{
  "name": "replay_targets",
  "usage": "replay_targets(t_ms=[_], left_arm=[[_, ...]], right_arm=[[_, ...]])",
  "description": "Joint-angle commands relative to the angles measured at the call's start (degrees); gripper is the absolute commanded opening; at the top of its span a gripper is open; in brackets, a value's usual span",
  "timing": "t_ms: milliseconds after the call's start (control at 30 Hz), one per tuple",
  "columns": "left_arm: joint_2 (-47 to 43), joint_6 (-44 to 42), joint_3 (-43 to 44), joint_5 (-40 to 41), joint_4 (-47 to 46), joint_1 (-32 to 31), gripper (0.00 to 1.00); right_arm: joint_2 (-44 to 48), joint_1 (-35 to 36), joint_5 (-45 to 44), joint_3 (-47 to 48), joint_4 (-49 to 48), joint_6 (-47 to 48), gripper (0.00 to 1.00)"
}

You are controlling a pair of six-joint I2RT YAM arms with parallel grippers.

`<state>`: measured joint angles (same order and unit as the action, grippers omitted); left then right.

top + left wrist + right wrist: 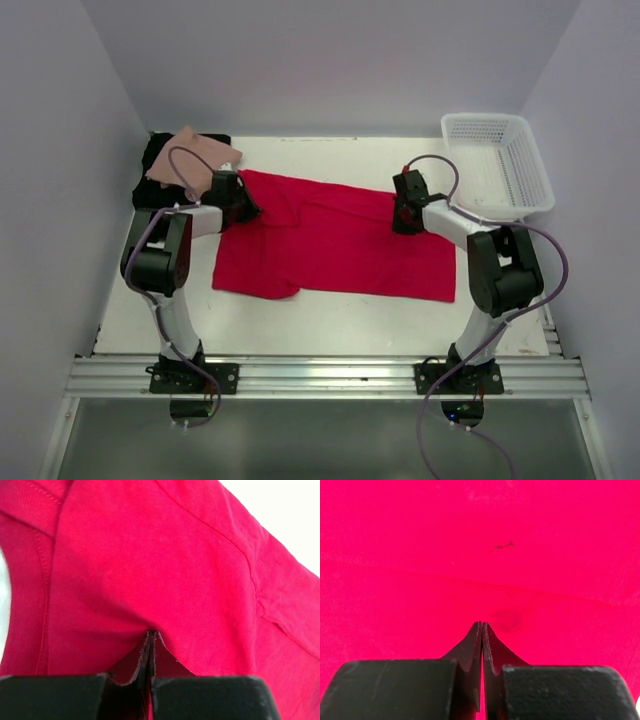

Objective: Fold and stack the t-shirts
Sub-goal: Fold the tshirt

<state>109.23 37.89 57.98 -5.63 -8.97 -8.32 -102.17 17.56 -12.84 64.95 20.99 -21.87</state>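
The bright red t-shirt (340,245) lies spread across the middle of the table. My left gripper (243,200) is at its far left corner, jaws shut on a pinch of the red cloth (150,580), which puckers at the tips (150,633). My right gripper (403,215) is over the right part of the shirt, jaws shut with red cloth (480,540) filling its view around the tips (481,624). The salmon-pink t-shirt (190,160) lies folded on the black t-shirt (160,188) at the far left corner.
A white lattice basket (500,165) stands at the far right, partly over the table's edge. White walls close in the table on the left, back and right. The arm bases sit on a metal rail (320,378) at the near edge.
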Motion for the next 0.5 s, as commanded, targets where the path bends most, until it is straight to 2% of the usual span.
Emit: replay_targets(t_ms=[0,133,200,267,300,400,467], left_arm=[[5.19,0.43,5.20,0.80,6.68,0.93,0.00],[9.85,0.26,12.06,-1.65,7.66,2.16,0.00],[9.43,-0.27,12.25,-3.33,4.78,2.95,0.00],[5.57,-0.80,9.71,-4.92,1.17,3.04,0.00],[3.64,-1.06,8.22,-6.05,-3.64,3.04,0.00],[-7.23,-1.59,2.50,-6.94,-10.52,2.96,0.00],[-11.30,-2.29,0.65,-6.59,-10.54,2.96,0.00]], right_arm=[[-0.75,-0.25,1.59,2.99,-0.87,0.42,0.00],[-0.14,-0.34,3.08,3.26,-1.48,0.95,0.00],[1.70,-0.34,5.36,2.03,-3.32,1.56,0.00],[4.24,-0.34,7.04,-0.16,-5.08,1.83,0.00],[5.39,-0.34,7.56,-0.87,-6.74,1.74,0.00],[8.82,-0.25,9.76,-3.07,-9.47,1.83,0.00],[10.32,-0.25,11.16,-4.30,-10.27,1.83,0.00]])
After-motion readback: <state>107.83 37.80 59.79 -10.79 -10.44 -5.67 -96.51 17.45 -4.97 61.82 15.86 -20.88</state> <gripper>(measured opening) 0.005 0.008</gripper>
